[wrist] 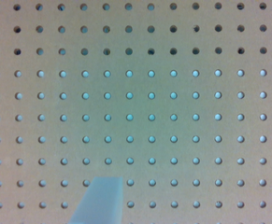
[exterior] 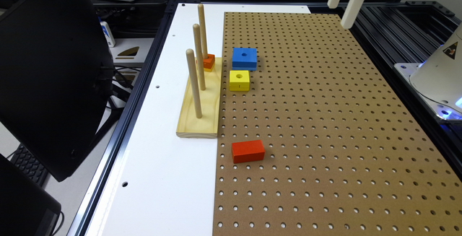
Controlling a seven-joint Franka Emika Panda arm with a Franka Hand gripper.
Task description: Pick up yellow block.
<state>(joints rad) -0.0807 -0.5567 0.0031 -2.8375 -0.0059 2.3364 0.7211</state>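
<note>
Clearly we have not yet reached the yellow block, which lies just near of the blue block, because our gripper, fingers spread apart, hangs well away at the far right above bare pegboard.

The hand — fingertips blurred, cut off at frame edge.
</note>
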